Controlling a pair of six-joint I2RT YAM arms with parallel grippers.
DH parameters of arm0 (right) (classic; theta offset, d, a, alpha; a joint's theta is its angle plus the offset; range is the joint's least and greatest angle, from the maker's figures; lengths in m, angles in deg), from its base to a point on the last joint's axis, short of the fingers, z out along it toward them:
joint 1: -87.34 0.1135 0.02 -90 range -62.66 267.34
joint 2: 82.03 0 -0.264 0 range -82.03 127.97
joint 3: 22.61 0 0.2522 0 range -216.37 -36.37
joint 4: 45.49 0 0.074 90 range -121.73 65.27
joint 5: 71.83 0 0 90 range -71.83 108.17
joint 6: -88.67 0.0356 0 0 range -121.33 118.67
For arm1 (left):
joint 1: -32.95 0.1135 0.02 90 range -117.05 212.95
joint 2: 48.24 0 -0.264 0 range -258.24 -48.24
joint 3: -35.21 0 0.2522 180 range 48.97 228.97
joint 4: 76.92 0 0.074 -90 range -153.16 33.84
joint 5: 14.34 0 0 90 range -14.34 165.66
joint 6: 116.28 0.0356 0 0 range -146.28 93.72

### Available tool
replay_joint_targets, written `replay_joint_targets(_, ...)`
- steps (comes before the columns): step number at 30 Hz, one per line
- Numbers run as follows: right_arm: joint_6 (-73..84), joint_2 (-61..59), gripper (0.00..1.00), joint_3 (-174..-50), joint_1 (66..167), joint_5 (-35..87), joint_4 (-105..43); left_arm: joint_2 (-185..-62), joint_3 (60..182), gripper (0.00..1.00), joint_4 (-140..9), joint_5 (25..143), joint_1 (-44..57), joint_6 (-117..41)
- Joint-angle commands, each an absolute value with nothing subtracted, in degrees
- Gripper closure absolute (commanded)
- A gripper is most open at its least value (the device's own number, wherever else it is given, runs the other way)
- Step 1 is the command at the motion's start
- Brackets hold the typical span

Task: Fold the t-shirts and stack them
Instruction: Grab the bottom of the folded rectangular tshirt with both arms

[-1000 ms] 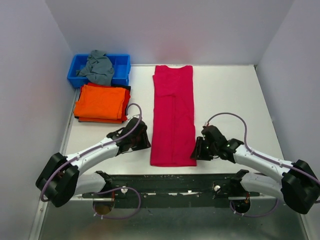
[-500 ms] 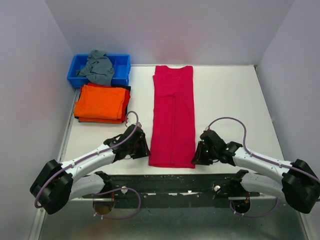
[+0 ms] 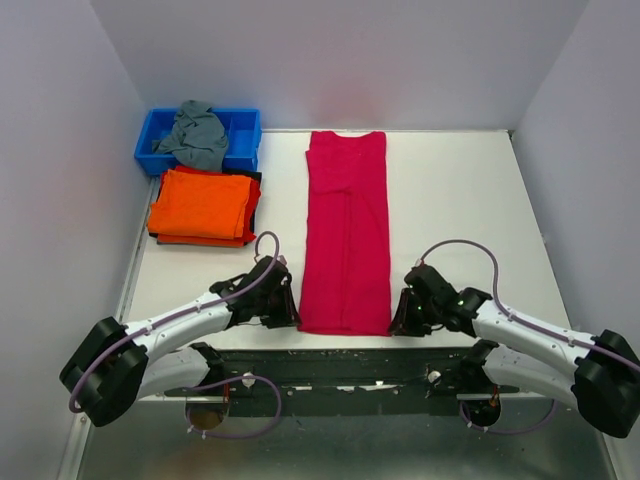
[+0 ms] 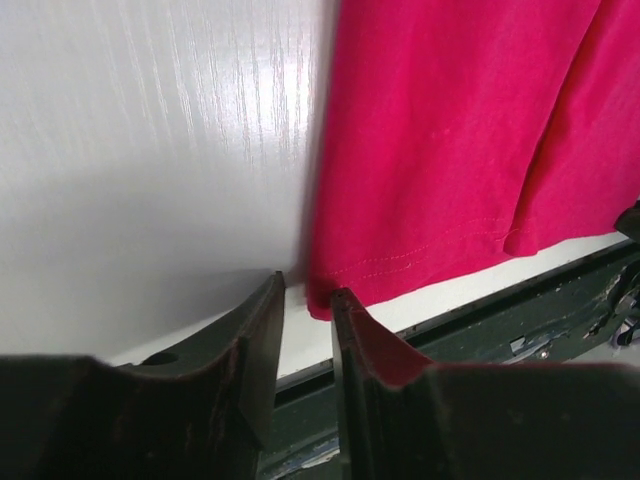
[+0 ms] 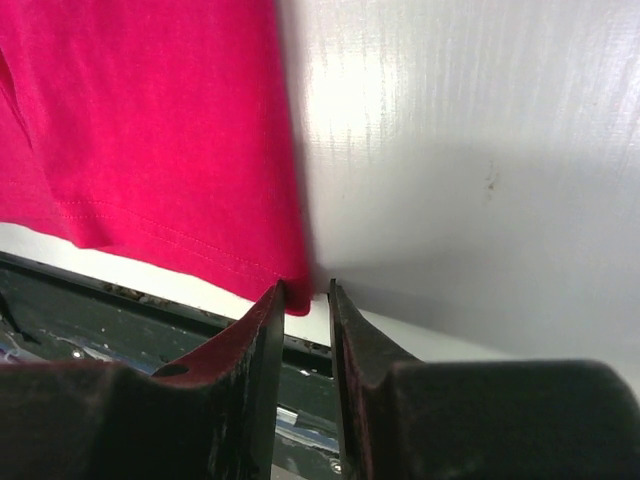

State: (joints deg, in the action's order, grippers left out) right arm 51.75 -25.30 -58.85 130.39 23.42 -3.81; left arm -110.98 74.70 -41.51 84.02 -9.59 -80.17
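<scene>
The orange folded t-shirts lie stacked at the left of the surface, just in front of the blue bin, so I judge that part finished. A grey t-shirt is crumpled in the bin and not yet folded.

The red t-shirt is the one in hand. It lies flat down the middle of the surface as a long narrow strip, its sides already folded in, collar end far from me and hem at the near edge.

My left end effector sits low at the hem's left corner and my right end effector at the right corner. On each, the fingers are parted only a sliver. The hem corner lies right at the tips, bare surface shows through the gap, and I see no cloth pinched, so both grasp nothing.

What remains, as I judge it: close on both corners, fold the strip end over end, set it on the orange pile, then do the grey one.
</scene>
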Motion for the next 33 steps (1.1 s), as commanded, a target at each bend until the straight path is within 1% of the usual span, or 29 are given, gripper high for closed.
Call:
replay_joint_targets(1,51.8,-24.2,0.69,-57.0,130.8,24.3,-4.7,-112.4,73.8,0.64,-43.3,87.5,-10.5,-81.6)
replay_joint_targets(4,51.3,-23.7,0.73,-57.1,130.8,24.7,-4.8,-113.1,74.0,0.69,-43.3,87.4,-11.1,-81.8)
replay_joint_targets(9,51.0,-24.7,0.85,-57.7,130.8,24.8,-4.0,-112.8,74.2,0.75,-43.7,87.6,-11.3,-82.3)
replay_joint_targets(13,51.4,-26.4,0.99,-58.9,130.7,22.6,-0.7,-112.6,74.6,0.93,-43.7,88.1,-11.4,-82.4)
replay_joint_targets(17,51.8,-29.2,0.99,-60.4,130.7,20.7,3.0,-110.9,75.3,1.0,-42.4,88.2,-11.4,-82.6)
replay_joint_targets(21,51.5,-32.2,0.99,-63.1,130.8,18.4,6.4,-109.1,77.8,1.0,-41.5,88.8,-11.4,-82.3)
replay_joint_targets(25,50.9,-32.7,0.99,-66.3,130.8,15.5,7.7,-110.6,82.4,1.0,-41.2,88.8,-11.3,-81.0)
replay_joint_targets(30,49.4,-30.4,0.99,-73.7,129.4,9.7,10.0,-114.2,89.1,1.0,-40.7,87.8,-9.5,-77.6)
replay_joint_targets(33,46.2,-27.4,0.99,-78.3,125.9,8.5,8.6,-117.1,92.8,1.0,-42.1,88.6,-5.3,-75.3)
